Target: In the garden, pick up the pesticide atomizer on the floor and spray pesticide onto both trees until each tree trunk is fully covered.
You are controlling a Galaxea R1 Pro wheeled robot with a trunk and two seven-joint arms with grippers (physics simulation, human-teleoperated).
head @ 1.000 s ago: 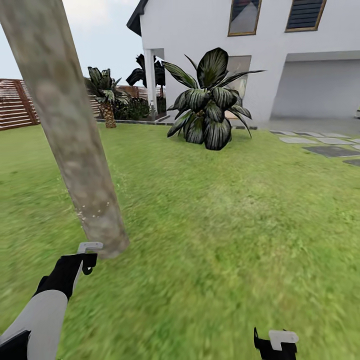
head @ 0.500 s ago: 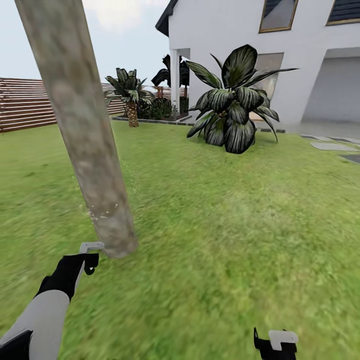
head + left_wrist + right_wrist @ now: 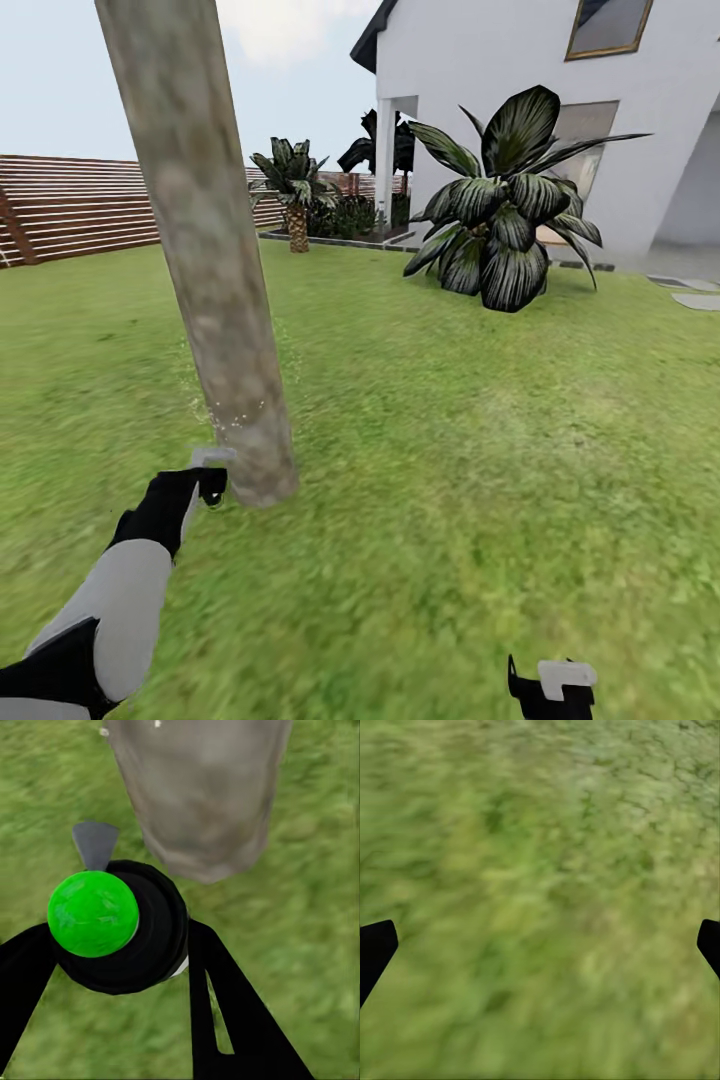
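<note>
My left arm reaches forward and low, white forearm running into the black wrist, and my left hand (image 3: pixel 205 478) is clamped around the atomizer (image 3: pixel 112 922), a black finger (image 3: pixel 225 1012) on each side. My right hand (image 3: pixel 552 688) hangs low, its fingertips (image 3: pixel 375 949) spread wide.

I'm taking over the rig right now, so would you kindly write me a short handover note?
Left gripper: shut on the pesticide atomizer, its nozzle aimed at the base of the tree trunk.
Right gripper: open and empty, low over the grass.
Done: atomizer picked up; whitish pesticide specks show low on this trunk.
Left: how fully this trunk is covered cannot be judged from here; keep spraying it, then go on to the second tree.
</note>
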